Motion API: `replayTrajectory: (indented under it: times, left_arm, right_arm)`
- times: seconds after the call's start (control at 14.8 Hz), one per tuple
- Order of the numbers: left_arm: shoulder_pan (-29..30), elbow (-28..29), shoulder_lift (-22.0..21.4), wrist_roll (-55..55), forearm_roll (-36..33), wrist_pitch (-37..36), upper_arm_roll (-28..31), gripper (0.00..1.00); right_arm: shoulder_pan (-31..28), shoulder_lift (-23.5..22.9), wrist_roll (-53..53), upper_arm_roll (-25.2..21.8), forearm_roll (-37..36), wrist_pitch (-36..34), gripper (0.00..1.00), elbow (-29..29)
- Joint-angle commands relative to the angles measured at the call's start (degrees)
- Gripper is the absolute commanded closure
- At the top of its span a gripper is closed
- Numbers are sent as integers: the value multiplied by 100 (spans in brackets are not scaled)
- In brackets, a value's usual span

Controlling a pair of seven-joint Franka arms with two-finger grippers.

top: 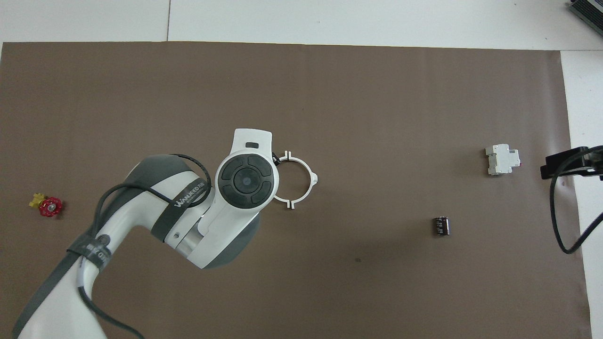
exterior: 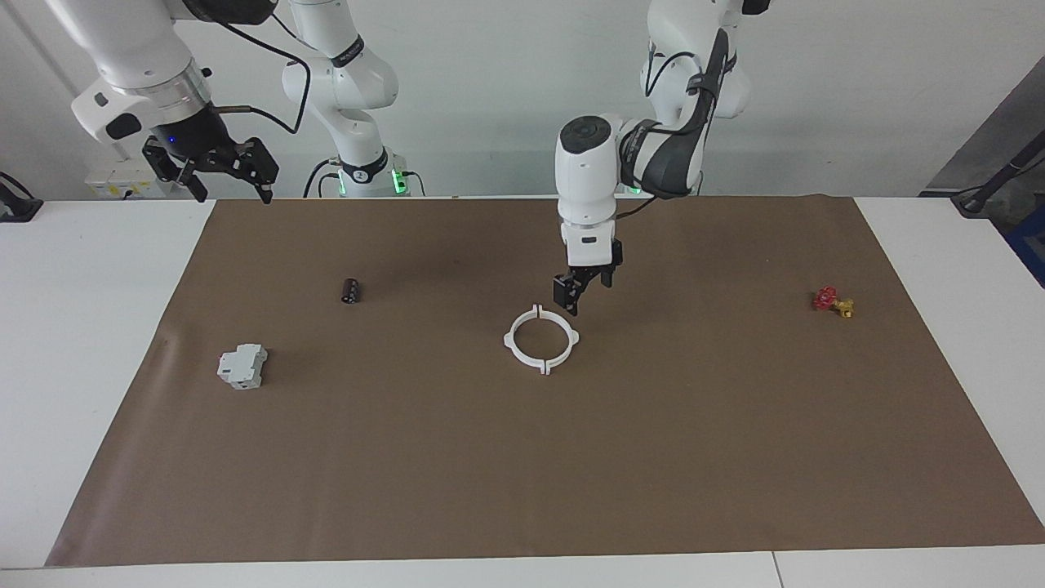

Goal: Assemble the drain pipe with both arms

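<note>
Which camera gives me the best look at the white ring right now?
The facing view: the whole white ring lies uncovered on the brown mat, with the left gripper open just above its edge nearer the robots. In the overhead view the left arm's wrist hides part of the ring.

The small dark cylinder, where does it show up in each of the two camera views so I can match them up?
Facing view: the small dark cylinder lies on the brown mat in the upper left part of the picture, nearer the robots than the grey block.
Overhead view: the cylinder lies right of centre, in the lower half, again nearer the robots than the grey block.
Shared landmark: the white ring at mid-mat.
</note>
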State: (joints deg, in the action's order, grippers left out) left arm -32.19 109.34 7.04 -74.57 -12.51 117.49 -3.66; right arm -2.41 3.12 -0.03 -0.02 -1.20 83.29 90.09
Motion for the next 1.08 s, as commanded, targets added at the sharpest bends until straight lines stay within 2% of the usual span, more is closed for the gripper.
replayTrajectory:
  times: [0.0, 0.2, 0.41, 0.54, 0.81, 1.01]
  left_arm:
    - [405, -184, -447, 1422, -41, -813, -3, 0]
    - [1142, -475, -868, 2837, 335, -1350, 5, 0]
    - [2091, -466, -1370, 5156, 425, -1877, 14, 0]
    - [2610, -466, -1520, 6126, 425, -1993, 14, 0]
    - [3244, -493, -1565, 7445, 434, -1950, 23, 0]
    - [3316, -607, -1600, 7527, 636, -2142, 67, 0]
  right_arm:
    - [-67, 14, 65, 28, 93, 82, 0, 61]
    - [-67, 14, 65, 28, 102, 82, 0, 52]
    - [-67, 14, 65, 28, 102, 82, 0, 61]
    - [-67, 14, 65, 28, 93, 82, 0, 61]
    - [-67, 14, 65, 28, 102, 82, 0, 52]
    - [-67, 14, 65, 28, 102, 82, 0, 52]
